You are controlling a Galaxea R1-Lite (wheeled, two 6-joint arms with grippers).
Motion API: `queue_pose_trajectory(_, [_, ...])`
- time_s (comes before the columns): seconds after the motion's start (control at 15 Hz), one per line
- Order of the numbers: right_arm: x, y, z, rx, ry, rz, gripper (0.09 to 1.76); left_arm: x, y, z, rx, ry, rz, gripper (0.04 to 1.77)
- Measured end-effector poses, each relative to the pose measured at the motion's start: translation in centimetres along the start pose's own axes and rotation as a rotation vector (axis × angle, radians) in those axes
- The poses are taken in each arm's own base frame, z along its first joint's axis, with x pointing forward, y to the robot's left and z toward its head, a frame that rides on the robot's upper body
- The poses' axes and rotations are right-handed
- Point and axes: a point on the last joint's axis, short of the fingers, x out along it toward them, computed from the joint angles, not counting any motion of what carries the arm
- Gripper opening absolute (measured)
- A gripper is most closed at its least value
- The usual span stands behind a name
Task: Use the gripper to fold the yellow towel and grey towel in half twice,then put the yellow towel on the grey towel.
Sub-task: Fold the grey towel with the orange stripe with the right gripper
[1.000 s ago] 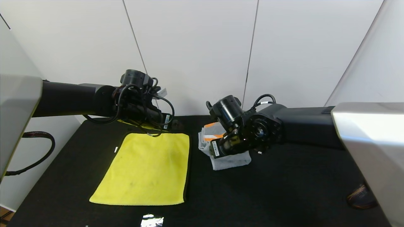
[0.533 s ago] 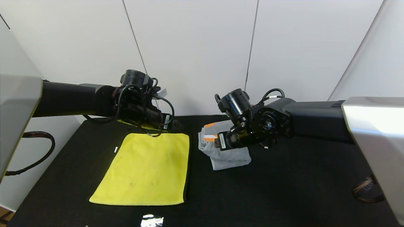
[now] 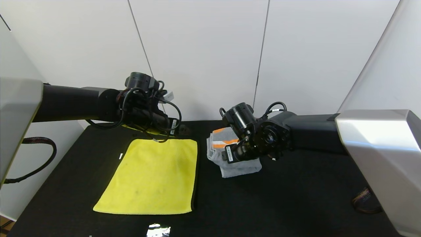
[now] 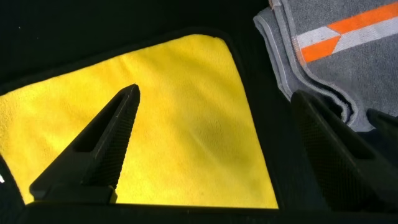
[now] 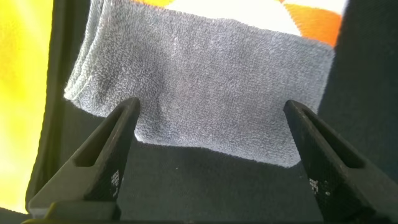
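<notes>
The yellow towel [image 3: 152,176] lies flat and spread out on the robot's left half of the black surface [image 3: 289,197], a single rectangle with thin dark trim along its edges. Just beside it toward the robot's right, with a strip of bare surface between them, sits the grey towel [image 3: 239,167], folded into a small thick bundle whose layered edges show at the side facing the yellow one; its orange and white band [image 3: 225,144] lies across the top toward the far end. The left pincer [image 4: 211,149] hangs over the far edge of the yellow towel, its two dark fingers [image 4: 102,146] spread wide apart with nothing between them; in its wrist view one finger sits over the yellow cloth and the other toward the grey bundle. The right pincer [image 5: 211,158] is poised just above the grey towel, its fingers [image 5: 106,155] also spread wide, one on each side of the bundle's near end and pinching nothing. In the head view the right arm's wrist [image 3: 260,140] covers the middle of the grey bundle. A small shiny scrap [image 3: 158,229] lies at the near edge of the surface.
</notes>
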Motion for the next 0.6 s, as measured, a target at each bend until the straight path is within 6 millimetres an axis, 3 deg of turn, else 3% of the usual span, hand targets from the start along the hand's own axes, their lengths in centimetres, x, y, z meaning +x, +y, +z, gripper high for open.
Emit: queue_pose_trajectory(0.6, [0.0, 1.3, -1.3, -0.04, 0.062, 0.01, 1.7, -0.2, 0.1, 0.1, -0.002, -0.004, 0.003, 1.72])
